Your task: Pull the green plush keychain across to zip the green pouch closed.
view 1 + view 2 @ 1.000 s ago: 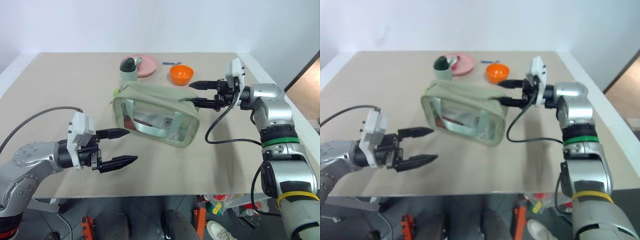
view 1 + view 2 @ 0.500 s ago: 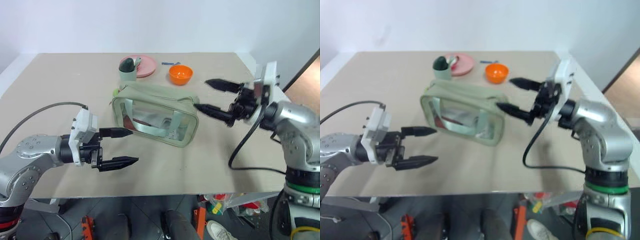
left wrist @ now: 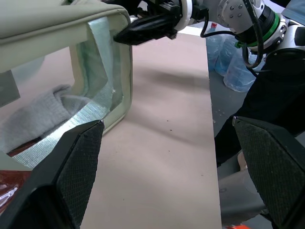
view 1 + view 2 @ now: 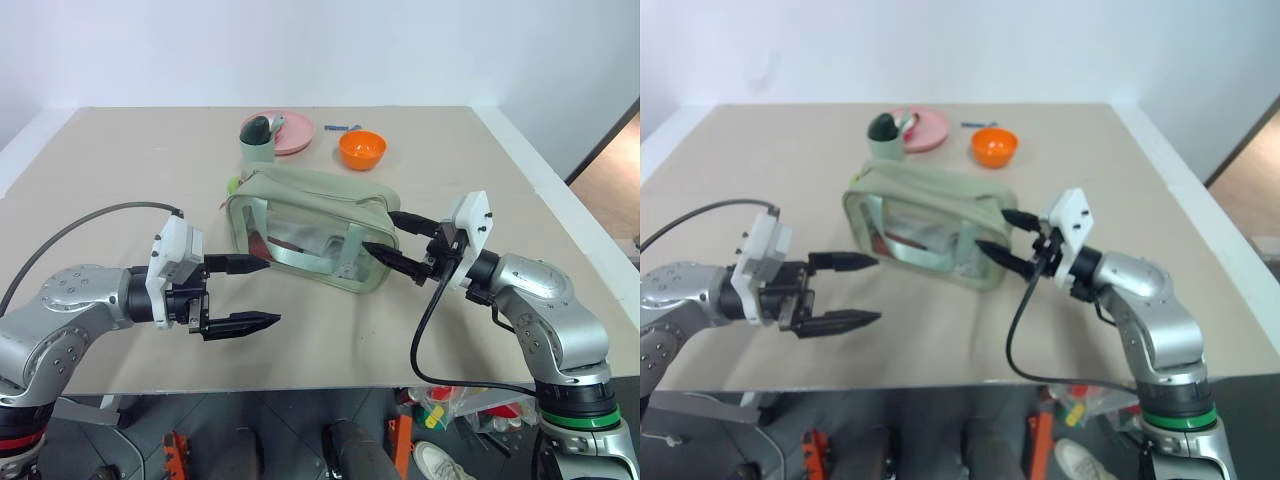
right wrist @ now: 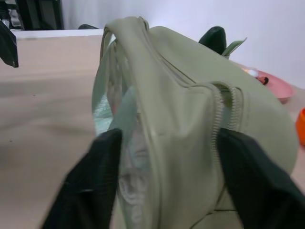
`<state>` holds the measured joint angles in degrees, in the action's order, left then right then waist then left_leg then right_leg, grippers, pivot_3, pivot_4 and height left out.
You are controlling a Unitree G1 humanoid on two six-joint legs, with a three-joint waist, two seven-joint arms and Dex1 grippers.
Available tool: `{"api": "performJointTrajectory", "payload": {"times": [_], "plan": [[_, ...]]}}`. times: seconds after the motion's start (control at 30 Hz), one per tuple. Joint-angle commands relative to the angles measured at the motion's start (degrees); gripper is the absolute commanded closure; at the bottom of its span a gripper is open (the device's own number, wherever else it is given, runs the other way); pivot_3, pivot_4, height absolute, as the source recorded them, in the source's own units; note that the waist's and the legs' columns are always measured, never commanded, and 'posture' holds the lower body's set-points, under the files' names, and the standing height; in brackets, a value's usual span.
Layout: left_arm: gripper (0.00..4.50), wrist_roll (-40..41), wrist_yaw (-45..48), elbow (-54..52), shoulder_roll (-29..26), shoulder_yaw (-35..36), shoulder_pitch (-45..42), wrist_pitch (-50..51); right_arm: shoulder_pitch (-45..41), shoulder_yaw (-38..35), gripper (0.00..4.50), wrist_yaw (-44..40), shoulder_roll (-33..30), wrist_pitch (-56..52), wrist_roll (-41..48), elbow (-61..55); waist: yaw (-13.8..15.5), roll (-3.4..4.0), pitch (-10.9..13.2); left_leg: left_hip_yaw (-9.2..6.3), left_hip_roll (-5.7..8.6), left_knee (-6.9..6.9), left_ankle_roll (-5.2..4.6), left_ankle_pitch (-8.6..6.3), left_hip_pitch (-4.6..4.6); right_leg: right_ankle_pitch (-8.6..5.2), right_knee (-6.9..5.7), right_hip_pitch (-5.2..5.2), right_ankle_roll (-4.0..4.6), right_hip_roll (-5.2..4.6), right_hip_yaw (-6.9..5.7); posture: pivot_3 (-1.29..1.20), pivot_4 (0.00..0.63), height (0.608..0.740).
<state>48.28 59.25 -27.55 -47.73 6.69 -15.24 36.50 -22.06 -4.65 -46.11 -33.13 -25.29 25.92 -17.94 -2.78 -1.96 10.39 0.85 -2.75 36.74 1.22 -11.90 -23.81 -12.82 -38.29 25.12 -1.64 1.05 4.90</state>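
Note:
The green pouch (image 4: 310, 228) lies in the middle of the table, with a clear window panel facing me and folded contents inside. The green plush keychain (image 4: 232, 185) peeks out at the pouch's far left end. My right gripper (image 4: 384, 238) is open around the pouch's right end, one finger on top by the zipper and one against the front panel. In the right wrist view the fingers (image 5: 90, 191) stand apart on both sides of the pouch (image 5: 181, 119). My left gripper (image 4: 268, 292) hovers open just in front of the pouch's left corner, holding nothing.
At the back stand a pale green cup (image 4: 257, 143) holding a dark green object, a pink plate (image 4: 288, 130) and an orange bowl (image 4: 362, 148). A black cable (image 4: 425, 340) hangs from the right wrist. The table's front edge (image 4: 300, 385) runs close below both grippers.
My right gripper swung down and back from above the table's right side to the pouch's right end and narrowed around it. The left gripper stayed put, open.

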Motion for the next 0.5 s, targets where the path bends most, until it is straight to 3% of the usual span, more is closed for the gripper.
{"api": "performJointTrajectory", "payload": {"times": [0.03,0.17,0.33,0.5], "plan": [[0.00,-0.17,-0.14,-0.61,0.12,0.80,0.18,-0.49,-0.30,-0.69,3.01,-0.10,0.70,1.81,1.04,-0.73,0.00,0.00,0.00,0.00,0.00,-0.01,0.00,0.00,0.00,0.00,0.00,0.00,0.00,0.00,0.00,0.00,0.150,0.740],[0.00,-0.18,-0.65,-0.64,0.41,0.87,0.03,-0.38,-0.86,0.27,4.38,-1.35,0.54,3.45,0.19,-0.12,0.02,0.00,0.00,-0.01,0.00,-0.01,0.00,0.00,-0.01,0.00,0.00,0.00,0.00,0.00,0.00,0.00,0.150,0.740],[0.00,-0.39,-0.96,-0.83,0.60,0.80,0.16,-0.37,-2.39,1.71,4.46,-3.29,0.36,8.02,-2.10,2.22,-0.04,0.00,0.00,0.01,0.00,0.00,0.00,0.00,0.01,0.00,0.00,0.00,0.00,0.00,0.02,0.00,0.150,0.740],[0.00,-0.88,-1.08,-0.80,0.88,0.47,0.18,-0.45,-6.36,1.66,4.46,-11.15,0.95,13.39,1.33,7.24,-0.08,0.00,0.00,0.00,-0.02,-0.01,-0.01,0.01,0.05,0.04,-0.01,-0.02,0.04,0.04,0.01,0.00,0.150,0.740]]}}
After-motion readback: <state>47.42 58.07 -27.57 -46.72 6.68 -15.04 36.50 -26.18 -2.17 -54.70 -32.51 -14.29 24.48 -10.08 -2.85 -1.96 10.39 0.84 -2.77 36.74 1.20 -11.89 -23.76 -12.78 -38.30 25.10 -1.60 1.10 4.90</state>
